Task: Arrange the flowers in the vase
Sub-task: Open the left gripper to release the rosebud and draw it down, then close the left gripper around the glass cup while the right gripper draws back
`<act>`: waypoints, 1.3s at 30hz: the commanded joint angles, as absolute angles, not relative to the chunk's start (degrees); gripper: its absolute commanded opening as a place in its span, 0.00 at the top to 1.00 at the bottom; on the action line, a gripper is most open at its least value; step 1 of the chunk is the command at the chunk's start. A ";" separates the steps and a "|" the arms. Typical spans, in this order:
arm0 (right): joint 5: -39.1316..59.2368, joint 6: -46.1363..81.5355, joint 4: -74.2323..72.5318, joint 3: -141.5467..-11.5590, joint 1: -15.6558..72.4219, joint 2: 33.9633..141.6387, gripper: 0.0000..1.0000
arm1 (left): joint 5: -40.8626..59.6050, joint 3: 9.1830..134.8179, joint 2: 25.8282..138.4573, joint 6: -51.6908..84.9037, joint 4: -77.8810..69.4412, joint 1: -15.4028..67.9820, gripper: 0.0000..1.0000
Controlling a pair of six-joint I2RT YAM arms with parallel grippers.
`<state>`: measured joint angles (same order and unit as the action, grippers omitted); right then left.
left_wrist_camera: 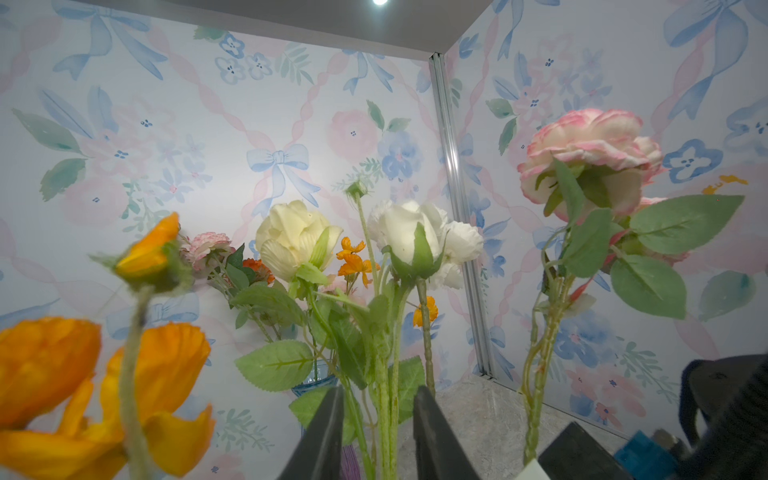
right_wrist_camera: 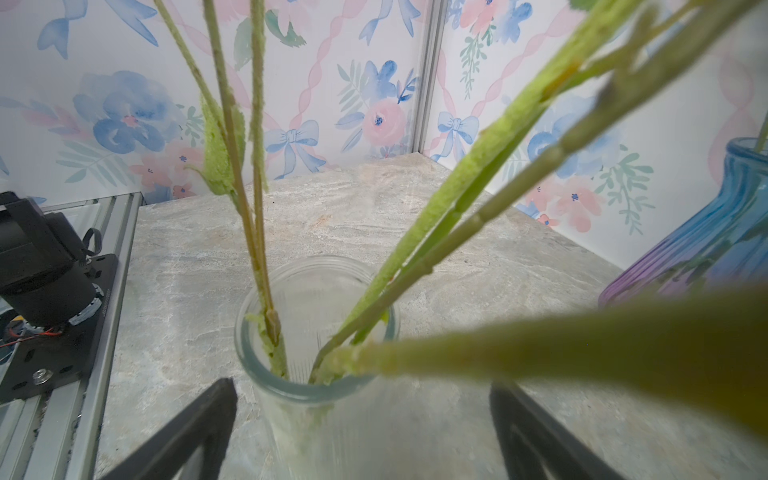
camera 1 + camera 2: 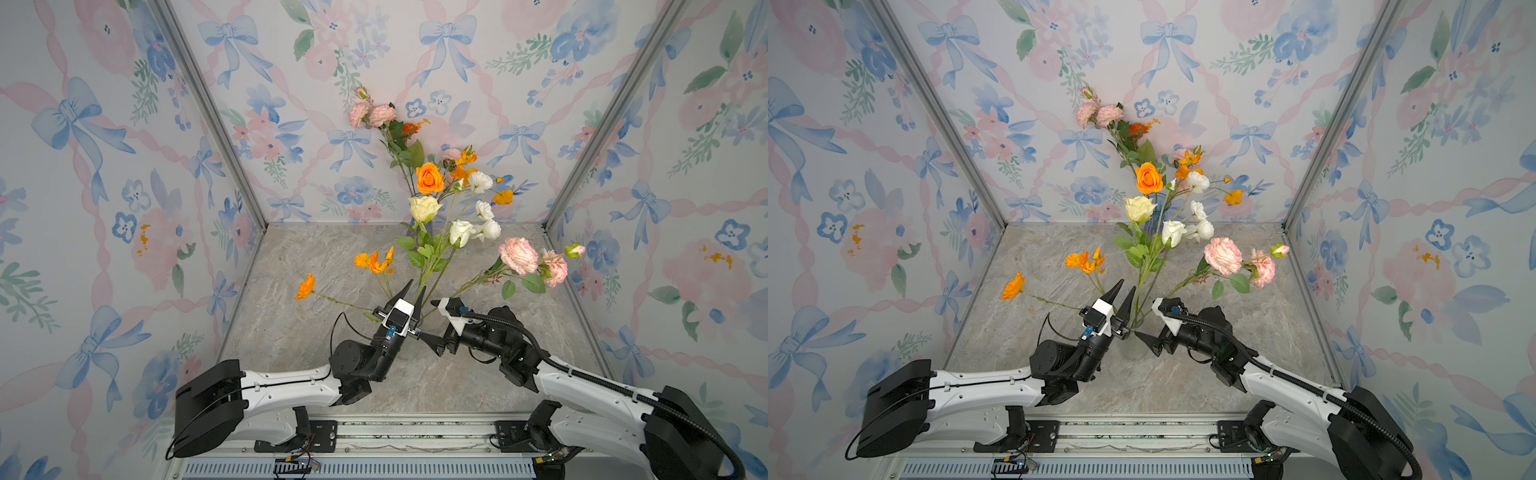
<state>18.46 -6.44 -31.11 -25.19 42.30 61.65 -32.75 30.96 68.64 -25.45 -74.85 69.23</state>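
A clear glass vase stands at the front middle of the marble floor. Several flowers stand in it: orange poppies, a cream rose, a white rose and pink ruffled blooms. My left gripper points up above the vase mouth. Its jaws are apart around the rose stems, with gaps on both sides. My right gripper is wide open, one finger on each side of the vase body, not touching it.
A blue and purple glass vase stands at the back with an orange rose and pink carnations. Papered walls close in three sides. An aluminium rail carrying both arm bases runs along the front.
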 commanded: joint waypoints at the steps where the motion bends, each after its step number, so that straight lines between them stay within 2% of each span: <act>1: 18.99 -6.15 -32.39 -24.87 41.74 61.55 0.03 | -33.45 30.02 64.51 -24.79 -70.72 70.49 0.55; 7: 19.14 -6.08 -32.24 -24.83 41.74 61.18 0.03 | -30.23 29.88 54.83 -17.21 -49.56 70.66 0.43; 10: 19.13 -6.00 -32.30 -24.76 41.70 61.15 0.03 | -28.35 27.82 50.75 -14.74 -43.29 70.67 0.29; 13: 19.25 -5.90 -32.43 -24.79 41.73 61.17 0.03 | -26.98 27.10 48.78 -13.15 -36.77 70.75 0.24; 15: 19.29 -5.97 -32.49 -24.72 41.74 61.15 0.03 | -25.95 26.03 47.69 -13.00 -35.21 70.93 0.21; 21: 18.74 -6.39 -32.61 -24.07 41.51 60.10 0.03 | -24.85 22.10 44.97 -10.75 -32.52 71.76 0.02; 31: 19.22 -6.78 -22.81 -25.89 40.85 56.65 0.03 | -27.33 17.33 46.10 -3.01 -31.75 74.06 0.02; 39: 19.49 -4.15 -15.86 -20.30 40.39 46.90 0.03 | -35.22 13.43 49.24 0.29 -35.03 74.12 0.02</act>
<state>18.70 -5.76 -19.70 -23.18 41.21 48.75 -31.16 14.37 47.55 -1.85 -32.14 73.93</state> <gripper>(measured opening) 0.969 0.979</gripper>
